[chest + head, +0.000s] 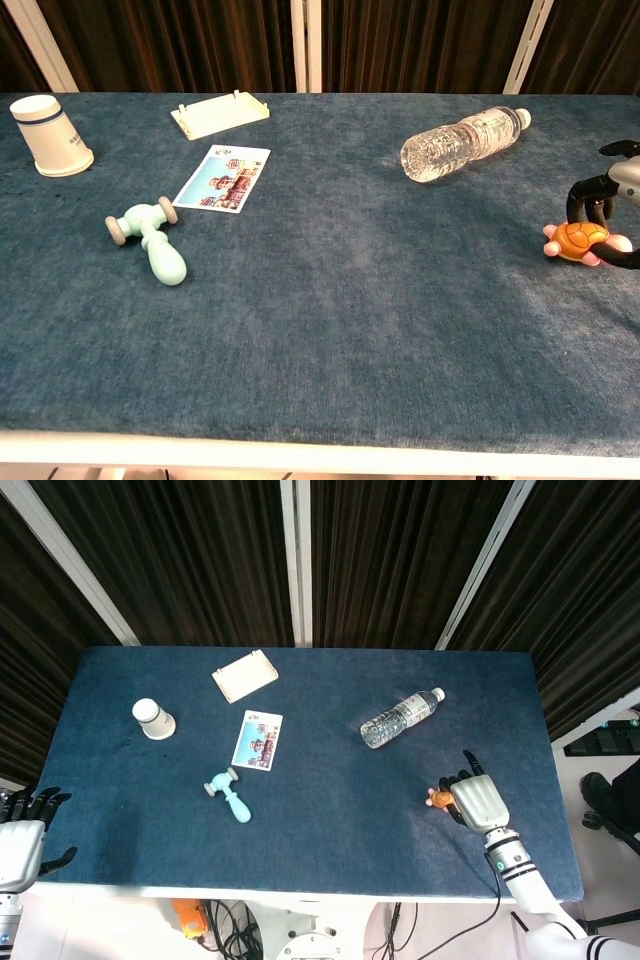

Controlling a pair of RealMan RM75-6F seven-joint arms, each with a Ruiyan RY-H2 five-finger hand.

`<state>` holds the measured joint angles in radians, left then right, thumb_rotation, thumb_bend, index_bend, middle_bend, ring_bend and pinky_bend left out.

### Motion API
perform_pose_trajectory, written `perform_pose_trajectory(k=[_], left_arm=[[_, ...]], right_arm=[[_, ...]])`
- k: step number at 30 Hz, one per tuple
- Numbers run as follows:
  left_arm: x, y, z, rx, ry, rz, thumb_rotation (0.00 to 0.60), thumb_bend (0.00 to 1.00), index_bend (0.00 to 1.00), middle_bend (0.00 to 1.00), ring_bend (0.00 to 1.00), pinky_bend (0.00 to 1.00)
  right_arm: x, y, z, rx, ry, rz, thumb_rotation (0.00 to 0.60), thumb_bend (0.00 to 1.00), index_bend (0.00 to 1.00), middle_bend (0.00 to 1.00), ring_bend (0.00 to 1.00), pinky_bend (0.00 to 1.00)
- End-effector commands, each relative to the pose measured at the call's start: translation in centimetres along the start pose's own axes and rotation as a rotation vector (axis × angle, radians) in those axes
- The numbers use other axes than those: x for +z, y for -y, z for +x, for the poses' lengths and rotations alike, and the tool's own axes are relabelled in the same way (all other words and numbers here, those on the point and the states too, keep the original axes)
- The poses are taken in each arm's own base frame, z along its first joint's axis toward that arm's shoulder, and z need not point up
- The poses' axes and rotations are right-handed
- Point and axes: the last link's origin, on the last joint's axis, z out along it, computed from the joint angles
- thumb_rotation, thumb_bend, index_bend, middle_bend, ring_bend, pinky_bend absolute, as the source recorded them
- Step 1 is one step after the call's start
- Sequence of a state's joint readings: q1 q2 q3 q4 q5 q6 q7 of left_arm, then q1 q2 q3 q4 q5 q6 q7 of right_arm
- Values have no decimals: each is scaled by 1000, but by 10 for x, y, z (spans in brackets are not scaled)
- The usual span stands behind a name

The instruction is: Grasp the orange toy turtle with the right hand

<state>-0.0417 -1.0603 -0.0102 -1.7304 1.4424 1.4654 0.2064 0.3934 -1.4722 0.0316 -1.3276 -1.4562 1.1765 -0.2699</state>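
At the lower left corner of the head view the left hand (22, 832) is hanging off the near edge of the blue felt-covered table (330, 830), fingers apart and holding nothing. A wide bare stretch of cloth is lying across the near half. At the right, the right hand (610, 205) is curling its dark fingers (578, 200) over the small orange toy turtle with pink feet (580, 241), gripping it near the right edge. Farther back a clear plastic water bottle (462, 143) is lying on its side
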Motion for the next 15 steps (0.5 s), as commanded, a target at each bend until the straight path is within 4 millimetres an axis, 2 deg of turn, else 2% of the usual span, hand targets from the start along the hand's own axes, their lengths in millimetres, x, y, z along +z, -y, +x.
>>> perform_pose_trajectory(k=[1, 6, 8, 10, 12, 15], left_arm=[[0, 0, 0, 1, -1, -1, 600, 161, 218, 135, 2, 96], [0, -1, 1, 3, -4, -3, 600, 161, 218, 135, 3, 96], [0, -1, 1, 3, -4, -3, 600, 160, 218, 135, 3, 95], [0, -2, 1, 4, -2, -3, 600, 161, 218, 135, 3, 95], [0, -2, 1, 4, -2, -2, 600, 161, 218, 135, 3, 95], [0, -2, 1, 4, -1, -1, 600, 161, 219, 135, 3, 96]], right_arm=[[0, -1, 0, 2, -5, 0, 600, 544, 1000, 920, 436, 0], [0, -1, 1, 13, -22, 0, 600, 544, 1000, 921, 437, 0], [-1, -1, 1, 21, -23, 4, 600, 504, 974, 897, 435, 0], [-2, -2, 0, 20, 2, 8, 600, 426, 848, 801, 402, 0], [-3, -3, 0, 0, 12, 12, 600, 363, 605, 567, 275, 0], [-4, -3, 2, -1, 14, 13, 600, 333, 392, 351, 131, 0]])
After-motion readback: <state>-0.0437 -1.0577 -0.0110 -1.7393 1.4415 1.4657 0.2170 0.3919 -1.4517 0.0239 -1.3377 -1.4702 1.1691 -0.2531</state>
